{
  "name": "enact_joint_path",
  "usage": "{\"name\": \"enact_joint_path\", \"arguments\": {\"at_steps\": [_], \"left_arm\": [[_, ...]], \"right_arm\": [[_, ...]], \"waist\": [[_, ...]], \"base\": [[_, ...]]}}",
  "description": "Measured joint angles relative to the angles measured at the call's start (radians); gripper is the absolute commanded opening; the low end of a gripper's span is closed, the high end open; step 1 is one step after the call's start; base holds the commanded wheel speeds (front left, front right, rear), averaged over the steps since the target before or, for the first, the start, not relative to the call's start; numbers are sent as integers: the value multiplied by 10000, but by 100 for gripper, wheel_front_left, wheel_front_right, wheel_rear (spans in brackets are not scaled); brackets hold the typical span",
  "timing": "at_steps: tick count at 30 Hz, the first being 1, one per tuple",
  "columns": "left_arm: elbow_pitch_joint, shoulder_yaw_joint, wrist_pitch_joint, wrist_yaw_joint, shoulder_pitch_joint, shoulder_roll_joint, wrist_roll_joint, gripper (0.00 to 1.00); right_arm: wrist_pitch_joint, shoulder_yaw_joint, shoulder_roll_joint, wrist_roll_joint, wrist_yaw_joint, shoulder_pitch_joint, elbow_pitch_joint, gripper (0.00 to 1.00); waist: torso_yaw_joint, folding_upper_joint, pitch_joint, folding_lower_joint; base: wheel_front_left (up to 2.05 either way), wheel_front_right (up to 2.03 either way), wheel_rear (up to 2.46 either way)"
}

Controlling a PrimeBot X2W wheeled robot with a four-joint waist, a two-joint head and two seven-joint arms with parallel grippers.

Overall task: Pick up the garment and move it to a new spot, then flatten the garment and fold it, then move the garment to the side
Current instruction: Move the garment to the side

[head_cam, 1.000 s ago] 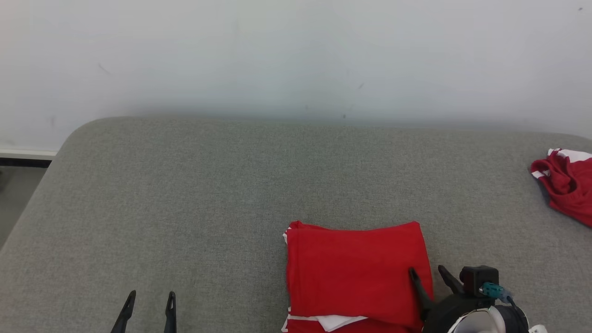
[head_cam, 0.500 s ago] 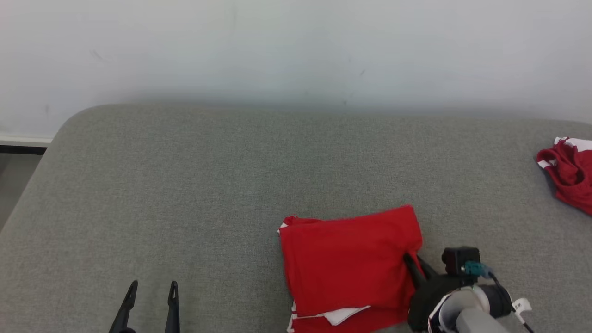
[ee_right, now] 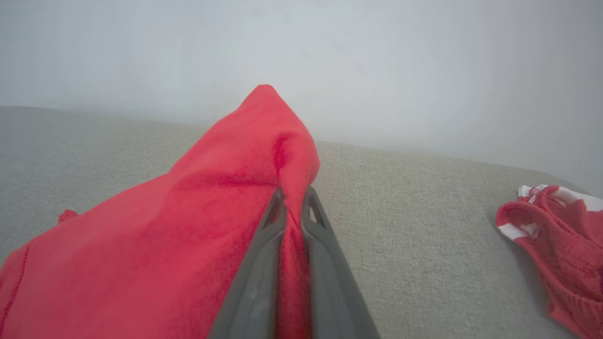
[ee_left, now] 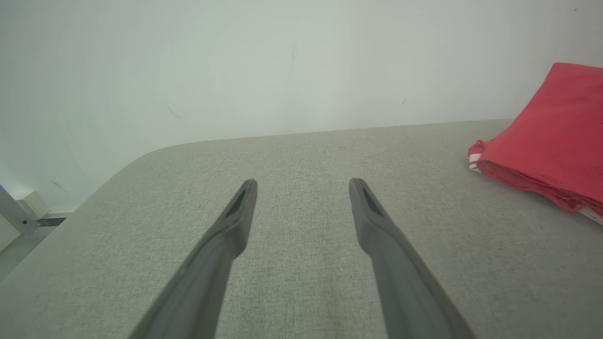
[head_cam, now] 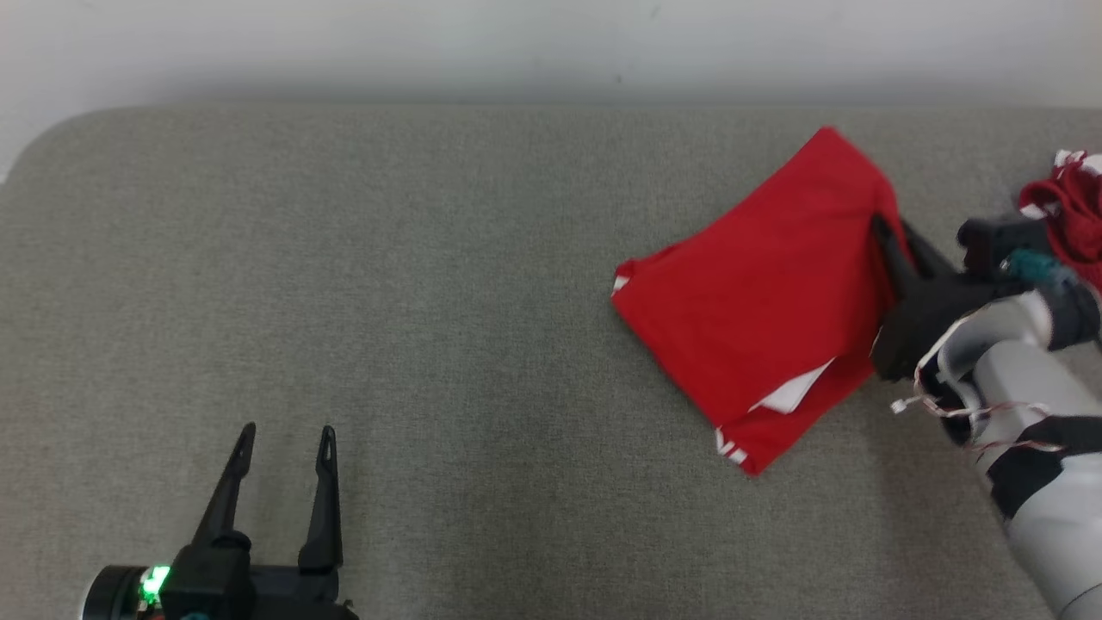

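The garment (head_cam: 766, 284) is a folded red piece with white trim, lying skewed on the grey cushion at the right of the head view. My right gripper (head_cam: 891, 231) is shut on the garment's right edge; in the right wrist view the red cloth (ee_right: 198, 226) rises pinched between the two dark fingers (ee_right: 264, 263). My left gripper (head_cam: 284, 435) stands open at the lower left over bare cushion, well apart from the garment. In the left wrist view the garment (ee_left: 551, 141) sits at the right edge beyond the open left gripper (ee_left: 301, 186).
A second, crumpled red and white garment (head_cam: 1072, 202) lies at the far right edge, close behind my right wrist, also visible as a bundle (ee_right: 560, 235) in the right wrist view. A pale wall (head_cam: 551, 43) runs behind the grey cushion (head_cam: 387, 301).
My right gripper has shut on the garment's right edge and dragged it up and to the right, turning it. The head camera has also tilted down. The left gripper stays open.
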Motion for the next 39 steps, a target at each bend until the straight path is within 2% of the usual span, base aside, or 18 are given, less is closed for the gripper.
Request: {"name": "enact_joint_path", "arguments": {"at_steps": [7, 14, 23, 31, 39], "left_arm": [[-857, 77, 0, 107, -566, 42, 142, 100], [-1580, 125, 0, 199, -837, 282, 393, 100], [-2527, 40, 0, 288, -1159, 606, 629, 100], [-3037, -58, 0, 336, -1315, 836, 727, 100], [-3465, -123, 0, 443, -1406, 986, 784, 100]], "right_arm": [[119, 117, -1413, 265, 0, -1371, -441, 0], [314, 276, -2543, 397, 0, -2325, -746, 0], [940, 339, -3459, 644, 0, -3632, -903, 0], [1448, 612, -4646, 550, 0, -4239, -823, 0], [1739, 874, -5816, 790, 0, -4250, -683, 0]], "waist": [[-434, 0, 1145, 1], [-1220, 0, 2027, 1], [-1997, 1, 3207, 1], [-2343, 1, 4133, 1], [-2473, 0, 4597, -1]], "base": [[0, 0, 0], [0, 0, 0], [0, 0, 0], [0, 0, 0], [0, 0, 0]]}}
